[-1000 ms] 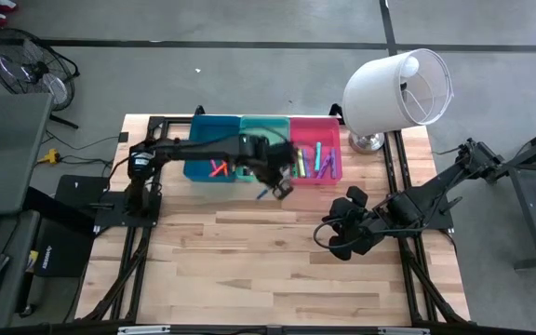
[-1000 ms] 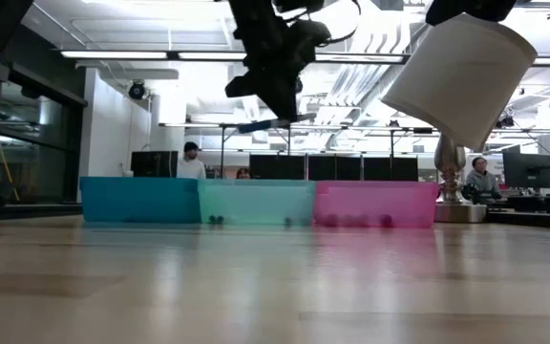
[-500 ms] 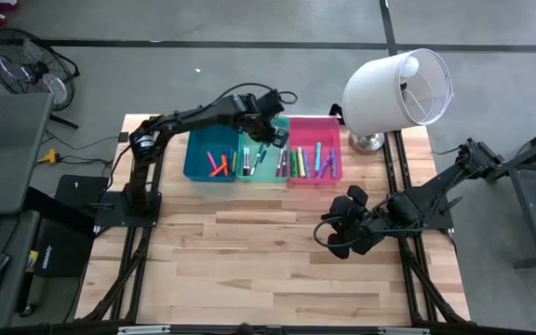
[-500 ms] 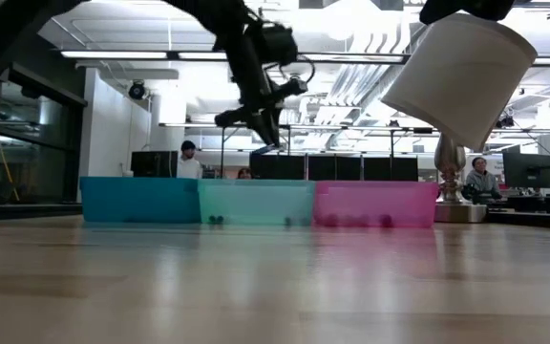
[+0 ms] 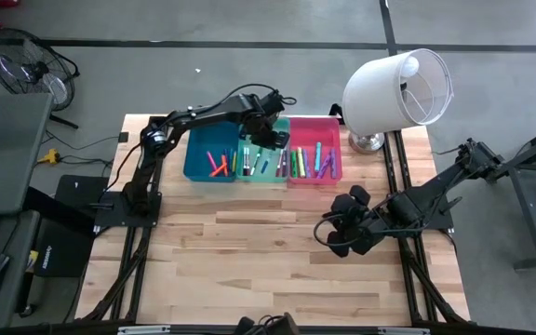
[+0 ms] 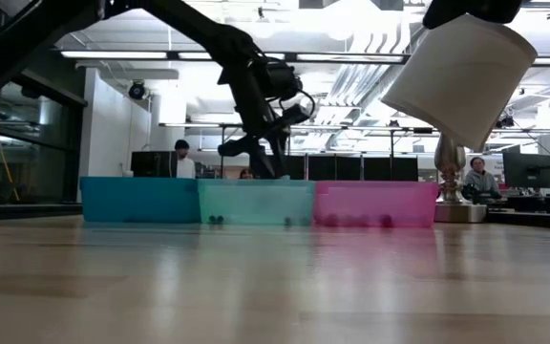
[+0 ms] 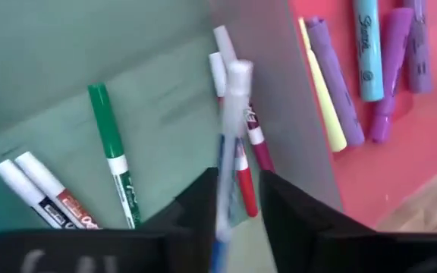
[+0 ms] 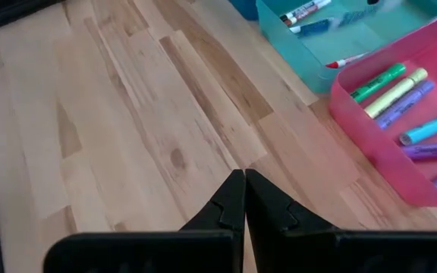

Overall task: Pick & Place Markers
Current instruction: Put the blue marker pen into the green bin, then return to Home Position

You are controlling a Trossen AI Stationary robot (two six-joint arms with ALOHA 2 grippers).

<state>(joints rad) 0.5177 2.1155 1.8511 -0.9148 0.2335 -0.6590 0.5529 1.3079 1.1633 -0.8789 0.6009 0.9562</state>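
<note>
High view: left gripper (image 5: 270, 133) is hovering over the mint bin (image 5: 261, 173). Left wrist view: a white marker (image 7: 230, 144) is sitting between its slightly parted jaws (grip unclear), others lying beyond. Right wrist view: right gripper (image 8: 244, 199) is waiting, jaws pressed together.

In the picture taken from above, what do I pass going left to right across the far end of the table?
Blue bin → mint green bin, with the left hand above it → pink bin → white lamp.
</note>
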